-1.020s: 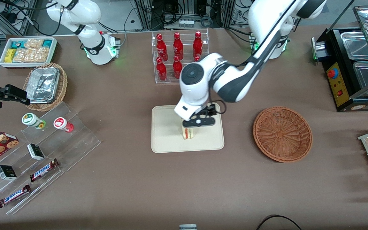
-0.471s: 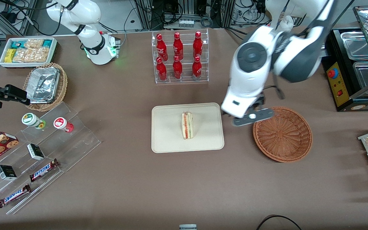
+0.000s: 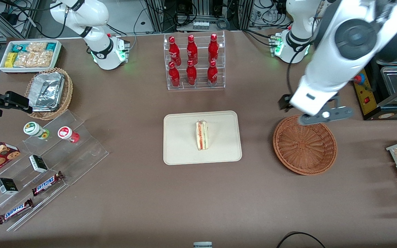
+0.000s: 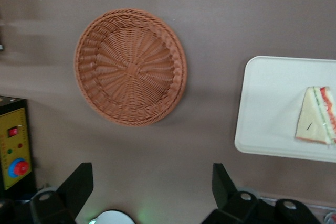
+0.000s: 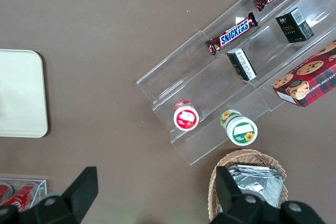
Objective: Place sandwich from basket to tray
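Observation:
The sandwich [image 3: 202, 135], a pale wedge with a red and green filling stripe, lies on the cream tray [image 3: 181, 151] in the middle of the table; it also shows in the left wrist view [image 4: 316, 122] on the tray [image 4: 268, 108]. The reddish-brown wicker basket [image 3: 304, 144] stands empty beside the tray, toward the working arm's end; it also shows in the left wrist view [image 4: 130, 66]. My left gripper [image 3: 324, 115] hangs high above the basket's rim farthest from the front camera. It is open and empty, with its dark fingers [image 4: 77, 184] wide apart.
A clear rack of red bottles [image 3: 193, 62] stands farther from the front camera than the tray. A black warmer with a red knob [image 3: 367, 89] stands at the working arm's end, close to my gripper. Snack shelves [image 3: 40, 165] and a tan basket of foil trays [image 3: 48, 91] lie toward the parked arm's end.
My gripper has let go of the sandwich on the tray, risen, and swung sideways past the tray to above the basket. The sandwich stays on the tray.

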